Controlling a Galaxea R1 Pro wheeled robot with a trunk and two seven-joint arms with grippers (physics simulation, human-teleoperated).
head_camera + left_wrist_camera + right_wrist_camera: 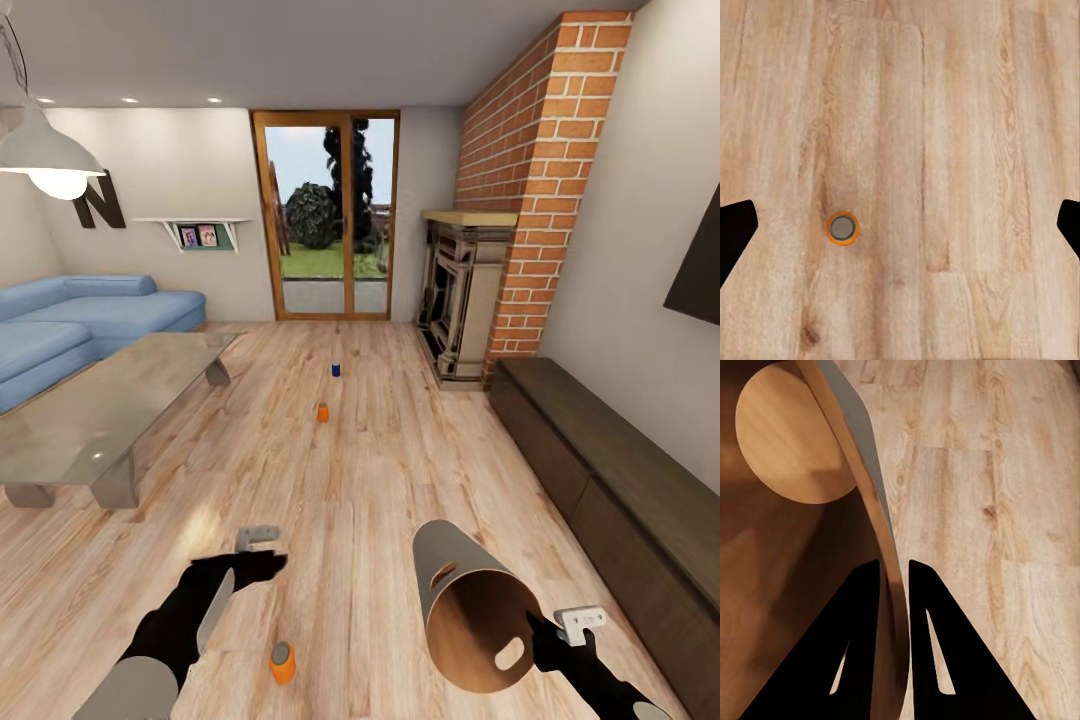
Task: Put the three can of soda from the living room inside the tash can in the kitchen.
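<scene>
With the right tool (894, 585) clamped on the rim of the tash can (475, 600), held tilted above the floor (380, 480), we judge the near orange can of soda (283, 662), upright below the open left tool (262, 548), light, rigid and slippery, best gripped across its side wall.

My head camera looks forward and down across the pale wood plank floor (400, 470). My left wrist camera faces straight down, high over that floor and a small orange can (842, 228). My right wrist camera sits close against the grey bin's rim (881, 532).
</scene>
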